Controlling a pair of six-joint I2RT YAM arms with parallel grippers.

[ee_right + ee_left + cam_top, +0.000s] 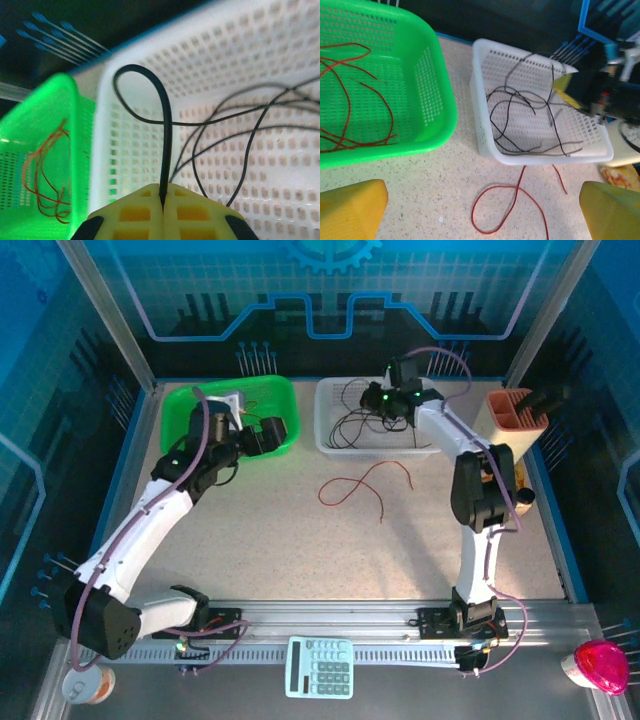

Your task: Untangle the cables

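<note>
Several black cables point(350, 426) lie tangled in the white basket point(325, 445). My right gripper point(386, 400) hovers above that basket, shut on one black cable point(166, 150) that rises in a loop from its closed fingertips point(163, 195). Red cables point(346, 92) sit curled in the green basket point(185, 400). One red cable point(362, 483) lies loose on the table in front of the white basket, looped point(472, 214). My left gripper point(272, 430) is at the green basket's right edge, open and holding nothing, its yellow fingers point(350, 210) wide apart above the table.
A tan slotted holder point(512, 412) stands right of the white basket. On the near rail are a calculator point(320, 667), a pink object point(600, 665) at far right and a round tub point(88, 683) at far left. Blue frame walls enclose the table.
</note>
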